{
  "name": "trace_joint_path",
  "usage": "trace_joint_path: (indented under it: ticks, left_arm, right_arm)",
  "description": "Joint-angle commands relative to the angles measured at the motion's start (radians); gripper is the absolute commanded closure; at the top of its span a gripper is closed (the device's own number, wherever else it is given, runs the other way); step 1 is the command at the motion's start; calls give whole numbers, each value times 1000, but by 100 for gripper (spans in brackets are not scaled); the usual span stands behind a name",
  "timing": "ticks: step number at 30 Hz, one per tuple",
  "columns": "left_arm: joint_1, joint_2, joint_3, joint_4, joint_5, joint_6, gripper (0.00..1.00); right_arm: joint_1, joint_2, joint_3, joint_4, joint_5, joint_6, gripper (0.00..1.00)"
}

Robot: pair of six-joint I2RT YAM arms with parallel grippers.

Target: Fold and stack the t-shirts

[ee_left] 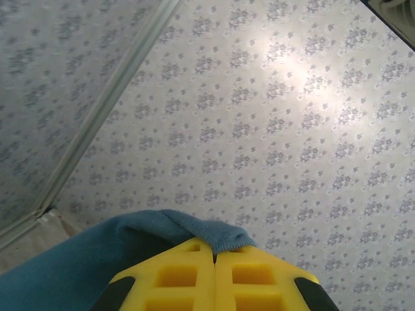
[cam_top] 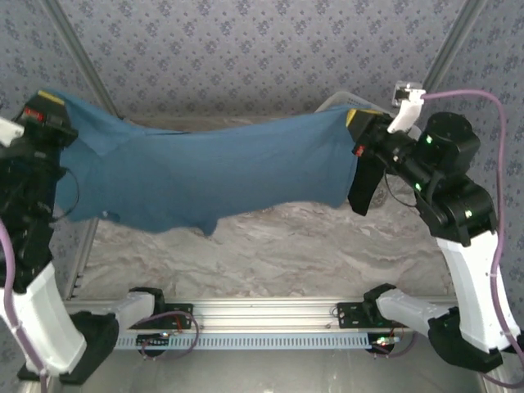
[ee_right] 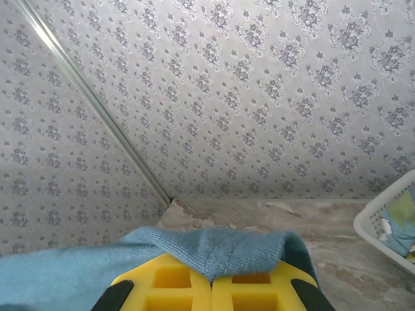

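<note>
Above the marbled table (cam_top: 327, 246), we hold a dusty-blue t-shirt (cam_top: 213, 176) stretched wide between our two arms. It hangs as a broad sheet, and its lower edge sags lowest near the middle. Our left gripper (cam_top: 49, 105) sits at the shirt's top left corner. Its yellow fingers (ee_left: 178, 275) are pressed together on a fold of blue cloth that curls over their tips in the left wrist view. Our right gripper (cam_top: 358, 123) pinches the opposite top corner the same way, and the right wrist view shows the knit draped across its closed tips. A white lattice basket (ee_right: 373, 234) stands on the table to the right, with light blue and greenish cloth (ee_right: 395, 227) inside. Patterned wallpaper (cam_top: 246, 49) backs the scene.
</note>
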Motion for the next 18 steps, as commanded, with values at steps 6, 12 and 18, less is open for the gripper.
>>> trace_joint_path:
  ticks: [6, 12, 18]
  left_arm:
    - [92, 412, 220, -76, 197, 87, 100]
    - [208, 610, 497, -80, 363, 87, 100]
    - [261, 593, 591, 58, 448, 43, 100]
  right_arm:
    - [-89, 322, 34, 235, -237, 134, 100]
    - [-128, 512, 156, 351, -317, 208, 100]
    - [-170, 621, 337, 372, -317, 233, 100]
